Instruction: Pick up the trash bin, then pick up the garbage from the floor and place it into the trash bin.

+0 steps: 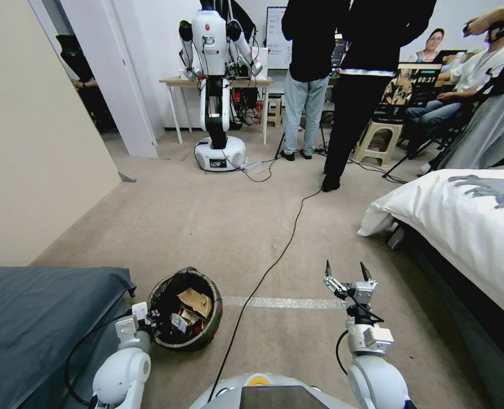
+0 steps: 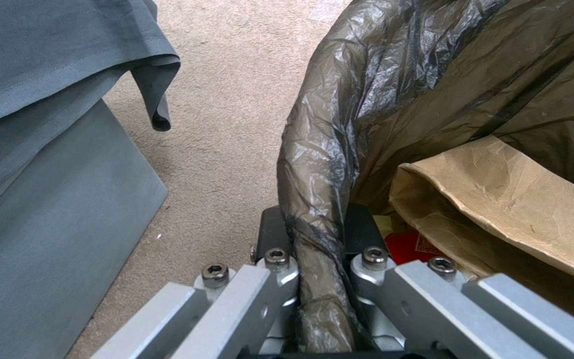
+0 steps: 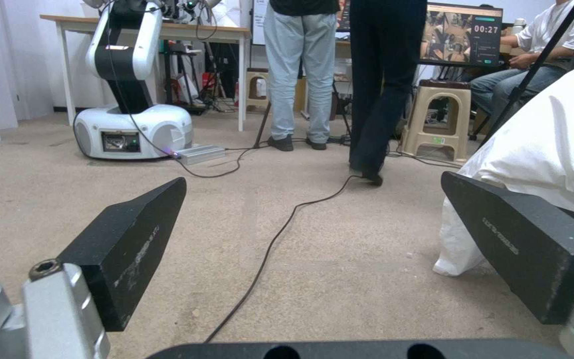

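The small round trash bin with the dark brown-black plastic liner folded over its rim is held up by the left hand, low on the robot's left, just beside the grey-blue covered bed. In the left wrist view the bag-wrapped rim is pinched tight between the two fingers, one inside the bin and one outside, so that hand is clamped on the rim. Inside the bin a crumpled brown paper piece can be seen on top, with a red wrapper tucked under it and a small white scrap next to it.

The right hand is held out over the beige-grey carpet floor, jaws spread wide and nothing between the black pads. A pale tape line is crossed by a thin black cable running along the floor between the two hands. A white-covered bed sits off to the right.
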Robot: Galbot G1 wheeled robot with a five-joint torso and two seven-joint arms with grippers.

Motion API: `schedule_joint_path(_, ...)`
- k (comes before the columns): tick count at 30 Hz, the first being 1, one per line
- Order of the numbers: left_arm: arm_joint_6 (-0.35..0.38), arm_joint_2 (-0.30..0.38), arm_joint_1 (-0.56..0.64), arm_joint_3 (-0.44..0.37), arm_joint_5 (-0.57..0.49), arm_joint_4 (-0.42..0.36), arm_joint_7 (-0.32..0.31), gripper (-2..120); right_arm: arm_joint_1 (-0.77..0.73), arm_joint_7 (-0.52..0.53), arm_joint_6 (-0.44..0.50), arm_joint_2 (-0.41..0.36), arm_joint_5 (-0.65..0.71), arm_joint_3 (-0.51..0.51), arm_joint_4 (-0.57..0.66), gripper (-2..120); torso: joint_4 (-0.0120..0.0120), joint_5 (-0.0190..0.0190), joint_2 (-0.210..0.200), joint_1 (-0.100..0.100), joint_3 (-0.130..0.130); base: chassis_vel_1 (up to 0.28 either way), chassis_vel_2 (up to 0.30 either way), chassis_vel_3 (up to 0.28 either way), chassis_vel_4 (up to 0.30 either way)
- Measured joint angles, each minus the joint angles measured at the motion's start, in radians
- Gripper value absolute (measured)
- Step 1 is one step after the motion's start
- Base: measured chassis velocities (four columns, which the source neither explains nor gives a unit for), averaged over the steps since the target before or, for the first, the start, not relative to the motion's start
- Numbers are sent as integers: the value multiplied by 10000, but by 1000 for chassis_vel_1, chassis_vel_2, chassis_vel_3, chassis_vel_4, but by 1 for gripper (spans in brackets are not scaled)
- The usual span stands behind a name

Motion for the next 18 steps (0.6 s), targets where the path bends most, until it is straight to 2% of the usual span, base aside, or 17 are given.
schedule_joint_path(2,0,-3,-5,8,1,0,0,1,-5,0,2,-3,1,0,-1,100,0,0,0,0,0,0,0,0,0)
schedule_joint_path(5,2,-14,-46,54,2,5,-28,15,-8,2,13,-11,15,5,-1,100,-4,-13,-2,0,2,0,0,0,0)
schedule_joint_path(7,6,-15,-53,61,0,6,-29,18,-9,3,14,-13,17,5,-1,100,-5,-15,-1,1,2,0,0,0,0)
schedule_joint_path(8,53,-18,-63,85,-7,10,-32,32,-12,5,21,-11,20,-6,-3,100,-5,-19,-2,2,3,0,0,0,0)
schedule_joint_path(9,53,-18,-63,85,-7,10,-32,32,-12,5,21,-11,20,-6,-3,100,-5,-19,-2,2,3,0,0,0,0)
schedule_joint_path(12,65,-25,-63,99,-43,-43,-34,49,-22,6,26,-6,16,-47,-8,100,-5,-19,-3,2,3,0,0,0,0)
schedule_joint_path(14,66,-26,-63,99,-49,-50,-34,51,-23,6,26,-6,15,-50,-8,100,-5,-18,-4,2,4,0,0,0,0)
schedule_joint_path(16,74,-31,-64,114,-98,-133,-33,63,-29,7,30,-7,11,-68,-11,100,-6,-18,-4,2,5,0,0,0,0)
schedule_joint_path(17,74,-31,-64,114,-98,-133,-33,63,-29,7,30,-7,11,-68,-11,100,-6,-18,-4,2,5,0,0,0,0)
schedule_joint_path(18,80,-34,-65,122,-112,-170,-30,69,-32,7,30,-8,10,-80,-13,100,-6,-16,-5,2,4,0,0,0,0)
